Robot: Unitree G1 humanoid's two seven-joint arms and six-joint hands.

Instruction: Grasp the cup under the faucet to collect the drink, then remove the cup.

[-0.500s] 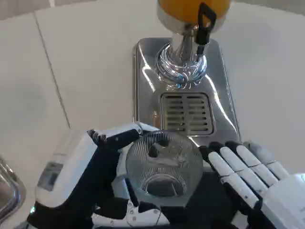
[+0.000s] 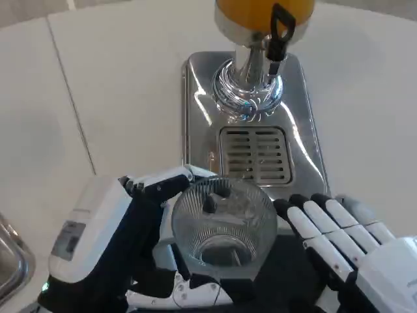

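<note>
Two hands are raised above the near edge of the table: the left hand (image 2: 124,241) holds the ribbed glass cup (image 2: 223,225) with its fingers wrapped around the wall, and the right hand (image 2: 348,244) waits just beside it, fingers straight and apart, holding nothing. The cup is empty, held in the air in front of the near edge of the steel drip tray (image 2: 195,117), short of the grille (image 2: 255,155). I judge it is held upright so it can go forward under the faucet (image 2: 280,32) of the orange dispenser (image 2: 260,10).
</note>
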